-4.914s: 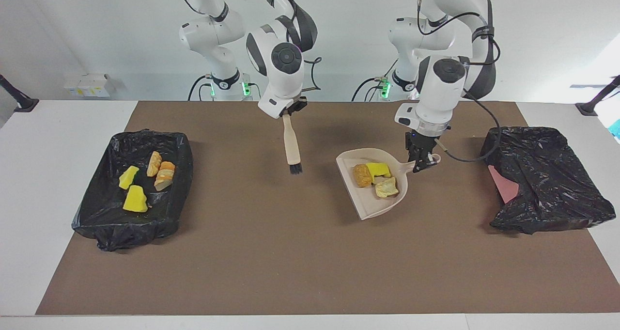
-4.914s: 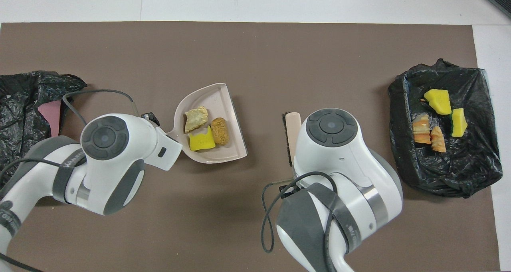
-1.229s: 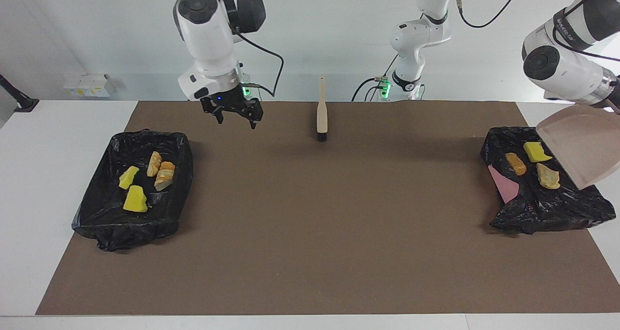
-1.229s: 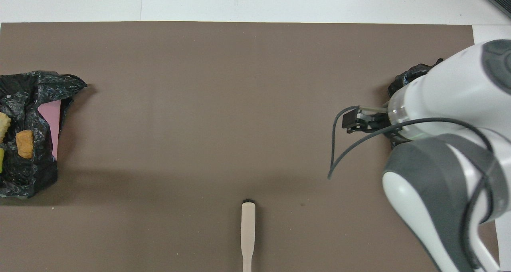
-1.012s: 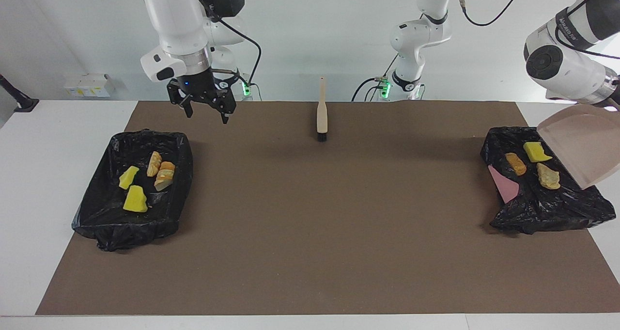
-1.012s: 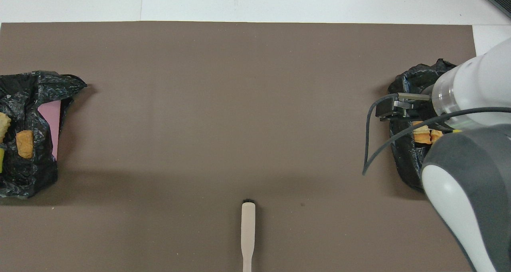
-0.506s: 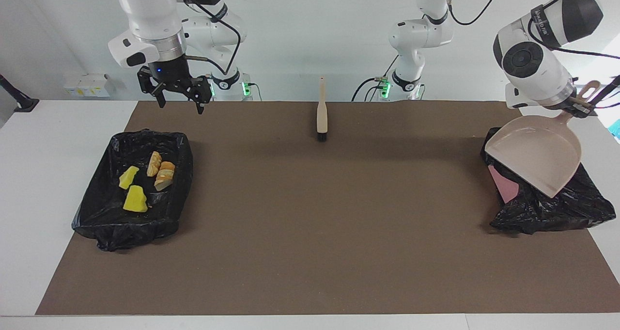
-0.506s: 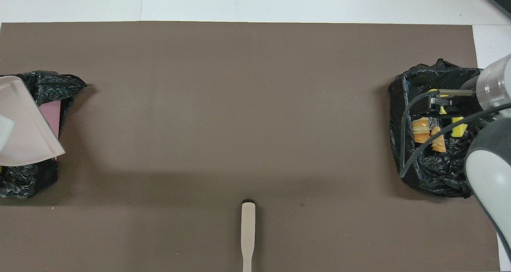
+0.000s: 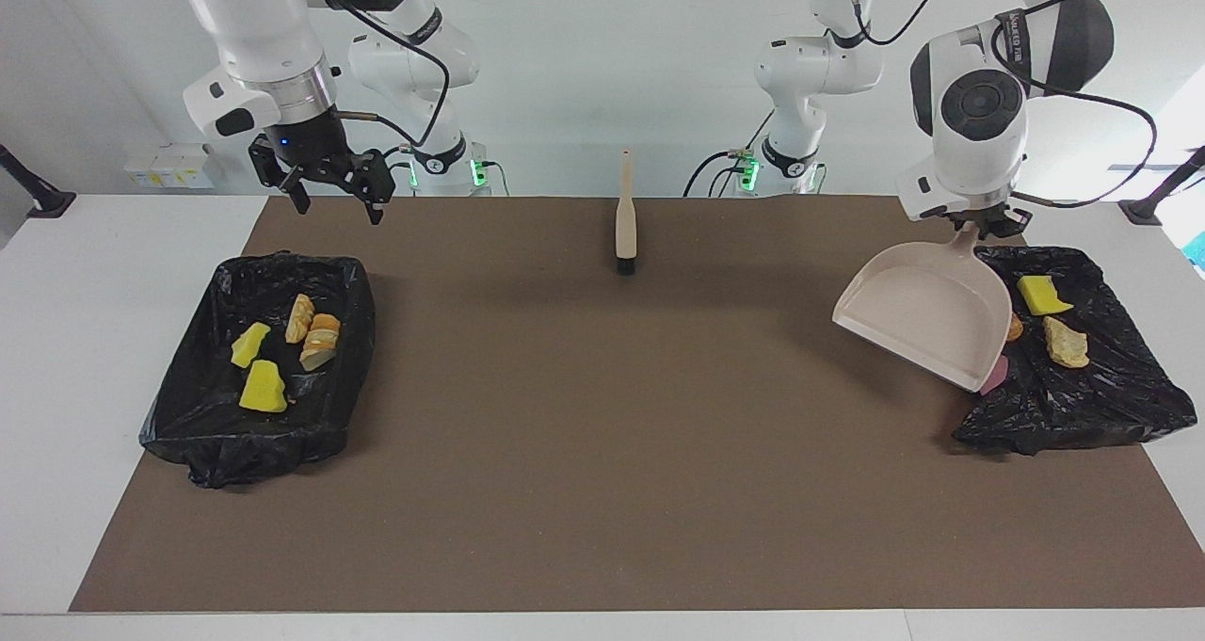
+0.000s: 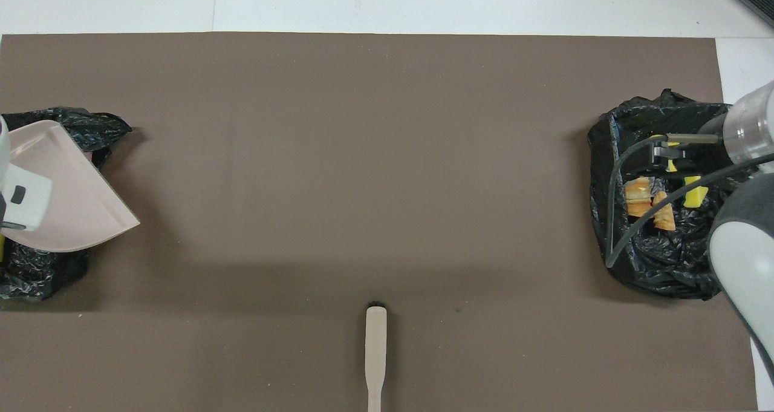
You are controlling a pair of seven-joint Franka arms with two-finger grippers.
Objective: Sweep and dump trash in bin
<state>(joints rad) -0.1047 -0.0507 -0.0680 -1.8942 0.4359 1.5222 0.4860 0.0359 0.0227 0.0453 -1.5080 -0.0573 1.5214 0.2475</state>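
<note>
– Trash scraps, where do they lie, working down from the biggest thing?

– You have the flat brown mat [image 9: 602,490] bare of scraps. All lie in the two black-bag-lined bins. The bin [image 9: 188,434] at the right arm's end holds two bright yellow sponge chunks [image 9: 264,387] and two tan bread-like lumps [image 9: 322,335]. The bin [image 9: 1083,415] at the left arm's end holds a yellow sponge chunk [image 9: 1038,295], a beige lump [image 9: 1066,342] and an orange-brown one peeking past the pan.

– And the tools?

– Your left gripper [image 9: 979,230] is clamped on the handle of the beige plastic dustpan [image 9: 918,316], which hangs empty over that bin's edge. Your right gripper [image 9: 329,189] hangs above its bin, fingers spread, holding nothing. The beige wooden-handled brush [image 9: 625,227] lies on the mat close to the robots.

– How would the scraps handle?

– Light and soft, I judge: sponge squashes, bread may crumble. Pinch each across its middle, gently.

– What differs from half a second ago?

– The dustpan has swung off the bin toward the table's middle, uncovering the scraps. Your right gripper has drifted slightly toward its own end. The brush has not moved.
</note>
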